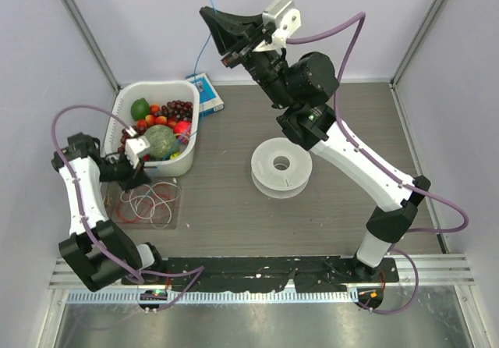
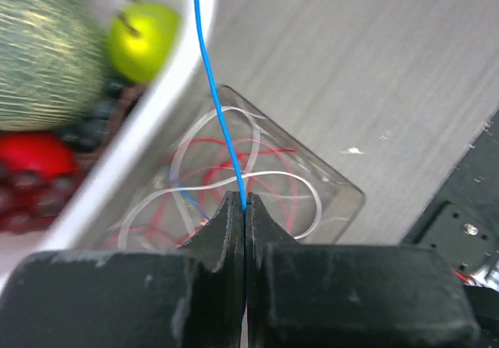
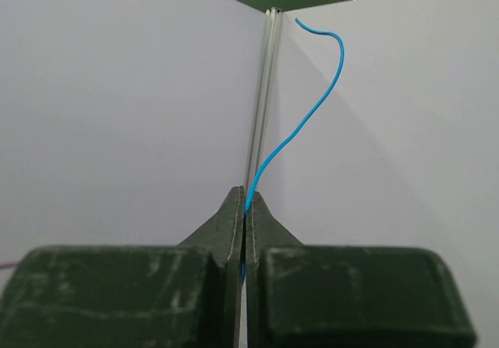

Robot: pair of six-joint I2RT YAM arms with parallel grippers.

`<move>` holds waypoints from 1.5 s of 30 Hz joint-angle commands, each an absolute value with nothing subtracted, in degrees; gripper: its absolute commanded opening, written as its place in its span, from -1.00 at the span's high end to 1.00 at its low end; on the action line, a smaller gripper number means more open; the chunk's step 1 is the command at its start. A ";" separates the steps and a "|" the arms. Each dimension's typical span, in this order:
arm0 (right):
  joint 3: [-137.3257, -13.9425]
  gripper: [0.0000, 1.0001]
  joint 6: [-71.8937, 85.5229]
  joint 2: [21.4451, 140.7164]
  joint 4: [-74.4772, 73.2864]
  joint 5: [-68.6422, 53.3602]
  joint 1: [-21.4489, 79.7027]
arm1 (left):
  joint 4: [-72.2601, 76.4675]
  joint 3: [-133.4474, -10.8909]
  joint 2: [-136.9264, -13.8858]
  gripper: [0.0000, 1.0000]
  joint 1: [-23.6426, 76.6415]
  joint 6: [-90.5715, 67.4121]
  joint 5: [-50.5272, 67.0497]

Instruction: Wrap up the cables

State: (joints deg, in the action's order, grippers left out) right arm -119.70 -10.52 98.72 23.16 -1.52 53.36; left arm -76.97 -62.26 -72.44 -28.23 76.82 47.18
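Observation:
The blue cable [image 1: 205,50] runs thin from the raised right gripper [image 1: 206,14] down toward the bin area. In the right wrist view my right gripper [image 3: 245,200] is shut on the blue cable [image 3: 312,118], whose free end curls upward before the wall. My left gripper [image 1: 139,172] hangs low over a clear tray [image 1: 173,217]. In the left wrist view the left gripper [image 2: 245,204] is shut on the blue cable [image 2: 214,90], which rises out of frame. Looped red and white cables [image 2: 234,168] lie in the clear tray [image 2: 347,188] under it.
A white bin [image 1: 129,97] of fruit stands at the back left, touching the tray; it also shows in the left wrist view [image 2: 156,122]. A white empty spool [image 1: 281,166] lies at the table's middle. A blue box [image 1: 209,96] sits behind the bin. Walls enclose three sides.

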 commanded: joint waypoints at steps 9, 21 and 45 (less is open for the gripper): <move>-109.08 0.99 -11.25 91.15 24.35 -1.85 53.17 | -95.36 -83.22 -68.20 1.00 -28.48 66.71 37.01; -104.42 0.99 -10.55 88.60 23.47 -1.58 52.91 | -95.19 -84.35 -61.08 1.00 -24.35 68.66 43.82; -96.85 0.99 -11.86 83.32 22.59 -1.23 51.95 | -83.76 -62.93 -64.86 1.00 -19.25 56.87 24.35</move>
State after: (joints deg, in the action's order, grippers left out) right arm -96.92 -11.70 86.48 20.97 -1.58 52.38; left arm -76.23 -65.08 -66.43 -18.57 56.03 34.76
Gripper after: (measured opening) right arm 0.036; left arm 0.016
